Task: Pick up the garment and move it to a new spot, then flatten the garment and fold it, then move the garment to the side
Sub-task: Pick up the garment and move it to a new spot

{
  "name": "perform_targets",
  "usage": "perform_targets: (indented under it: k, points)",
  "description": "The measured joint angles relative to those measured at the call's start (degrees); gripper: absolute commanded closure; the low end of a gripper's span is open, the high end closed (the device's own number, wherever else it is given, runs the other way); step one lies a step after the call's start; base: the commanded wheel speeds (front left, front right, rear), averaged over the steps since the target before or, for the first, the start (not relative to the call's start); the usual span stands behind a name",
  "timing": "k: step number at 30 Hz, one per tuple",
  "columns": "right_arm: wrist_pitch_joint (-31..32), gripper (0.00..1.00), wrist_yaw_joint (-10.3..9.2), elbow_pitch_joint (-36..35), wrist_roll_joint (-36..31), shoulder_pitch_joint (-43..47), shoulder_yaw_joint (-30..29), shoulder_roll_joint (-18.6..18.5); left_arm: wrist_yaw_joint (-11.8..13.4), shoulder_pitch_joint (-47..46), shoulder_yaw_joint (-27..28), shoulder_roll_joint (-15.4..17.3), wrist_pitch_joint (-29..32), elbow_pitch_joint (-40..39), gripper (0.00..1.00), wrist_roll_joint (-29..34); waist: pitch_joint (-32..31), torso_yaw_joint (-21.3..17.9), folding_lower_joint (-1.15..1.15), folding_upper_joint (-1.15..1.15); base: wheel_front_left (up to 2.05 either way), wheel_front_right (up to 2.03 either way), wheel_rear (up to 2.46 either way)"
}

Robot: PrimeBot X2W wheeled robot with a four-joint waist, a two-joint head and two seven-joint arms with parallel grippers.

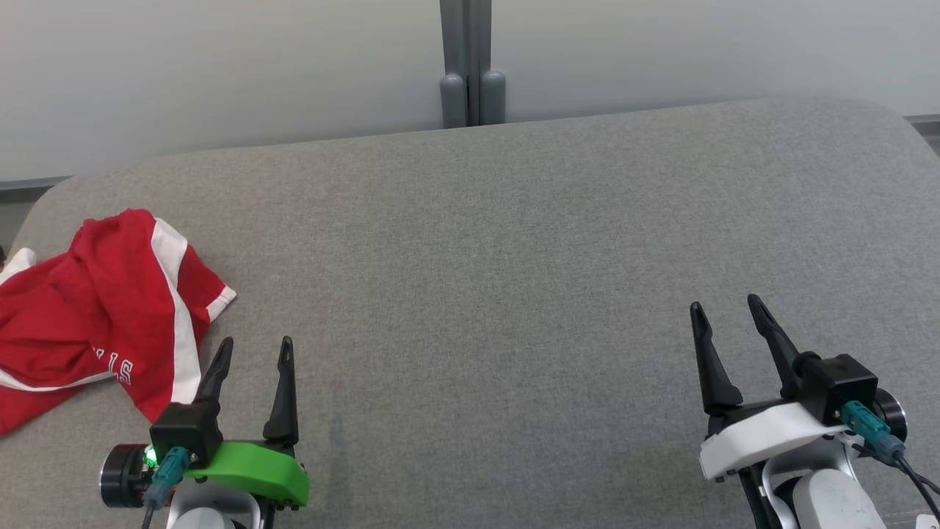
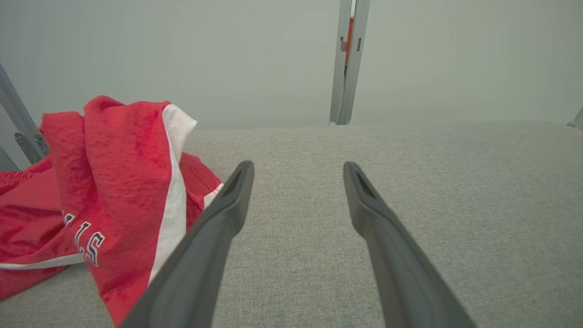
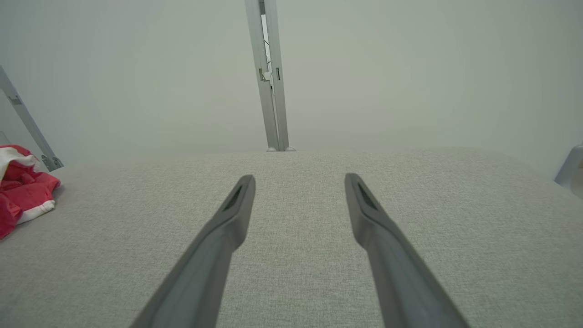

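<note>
The crumpled red-and-white jersey garment [image 1: 95, 308] lies bunched at the left edge of the grey fabric worktop [image 1: 514, 257], beside the open, empty left claw [image 1: 256, 342]. The right claw [image 1: 725, 301], also open, is well apart. A shallow pinch could snag one layer only.

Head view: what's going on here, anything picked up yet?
Nothing is held yet. A red garment with white stripes lies crumpled at the left edge of the grey cushioned surface. The left claw is open just to the garment's right, with nothing between its fingers. The right claw is open too, far off on the right over bare fabric. The pick-up has not begun.
</note>
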Motion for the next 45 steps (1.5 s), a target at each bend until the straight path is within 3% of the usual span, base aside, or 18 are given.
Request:
perform_targets:
  k: [9,17,37,45]
  points:
    - [0.0,0.00,0.00,-0.2,0.2,0.1,-0.4,0.1,0.0,-0.1,0.3,-0.1,0.0,0.3,0.00,-0.1,0.3,0.6,0.00,0.00,0.00,0.00,0.00]
    - [0.2,0.00,-0.01,-1.7,0.2,-0.1,0.3,0.1,0.5,-1.0,1.2,-0.2,0.0,-0.1,0.00,-1.0,0.6,3.5,0.00,0.00,0.00,0.00,0.00]
    - [2.3,0.00,0.00,-6.6,-0.1,-1.6,5.1,-0.8,2.4,-1.4,5.0,-0.2,-0.1,-2.2,0.00,-3.1,2.1,18.4,0.00,0.00,0.00,0.00,0.00]
    - [2.8,0.00,0.00,-7.2,0.1,-1.6,5.3,-1.0,2.6,-1.2,5.2,-0.2,-0.1,-2.5,0.00,-3.6,2.4,22.7,0.00,0.00,0.00,0.00,0.00]
